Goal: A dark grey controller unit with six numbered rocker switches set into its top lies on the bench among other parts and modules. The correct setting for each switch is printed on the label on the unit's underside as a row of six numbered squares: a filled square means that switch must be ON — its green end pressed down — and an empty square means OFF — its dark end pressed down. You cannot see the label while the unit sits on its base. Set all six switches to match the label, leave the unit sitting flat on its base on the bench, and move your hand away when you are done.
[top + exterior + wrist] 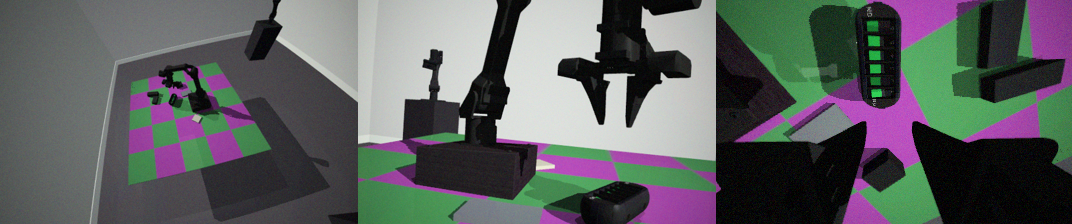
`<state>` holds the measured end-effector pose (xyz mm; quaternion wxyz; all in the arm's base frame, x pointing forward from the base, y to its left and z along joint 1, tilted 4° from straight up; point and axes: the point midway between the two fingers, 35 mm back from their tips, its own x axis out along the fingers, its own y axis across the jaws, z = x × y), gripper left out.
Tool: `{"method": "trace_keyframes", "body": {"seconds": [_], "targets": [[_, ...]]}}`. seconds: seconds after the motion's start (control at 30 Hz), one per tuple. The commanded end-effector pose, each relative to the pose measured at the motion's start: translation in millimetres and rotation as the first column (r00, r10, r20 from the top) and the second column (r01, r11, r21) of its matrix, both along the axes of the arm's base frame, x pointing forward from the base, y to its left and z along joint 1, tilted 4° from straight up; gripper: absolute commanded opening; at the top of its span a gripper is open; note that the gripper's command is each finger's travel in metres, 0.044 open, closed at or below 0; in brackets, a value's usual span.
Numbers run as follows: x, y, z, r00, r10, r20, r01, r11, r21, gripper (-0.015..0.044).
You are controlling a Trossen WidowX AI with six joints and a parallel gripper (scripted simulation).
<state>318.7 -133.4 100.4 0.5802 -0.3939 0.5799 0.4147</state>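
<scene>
Controller unit (pixel 172 99) (pixel 616 204) (pixel 881 62) sits on its base on the desk (pixel 167 161) (pixel 577 166) (pixel 946 115), rockers up, a flat grey plate (pixel 186 93) (pixel 497 211) (pixel 823 125) lying between it and the arm's base. Claw (pixel 178 86) (pixel 615 125) (pixel 889 126) hangs above and apart from it, fingers part-open, nothing between them. Step in hand, my reading: lining up for another go at the unit, either to tip it for the label or to work the switches; cannot tell which. If for the label: open wider than the body, straddle the long sides evenly, come straight down, grip low so the pads miss the rockers, turn slowly. If for the switches: bring the fingertips together, centre over one end of one rocker, press straight down, lift fully before shifting along. Neighbours look close; a slanting push could catch two. Writing: "ON" at the far end in the wrist view, seen inverted; small marks at the near end and beside the rockers, not legible. Green shows on all six, one duller. Underside label hidden; no brand readable.
</scene>
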Motion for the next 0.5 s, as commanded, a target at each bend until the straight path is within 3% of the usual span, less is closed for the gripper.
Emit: {"method": "trace_keyframes", "body": {"seconds": [0.0, 0.13, 0.47], "targets": [[-3.1, 1.0, 4.0, 1.000, 0.004, -0.014, -0.004, 1.000, 0.006, 0.0099], [-3.1, 1.0, 4.0, 1.000, 0.004, -0.014, -0.004, 1.000, 0.006, 0.0000], [-3.1, 1.0, 4.0, 1.000, 0.004, -0.014, -0.004, 1.000, 0.006, 0.0000]]}}
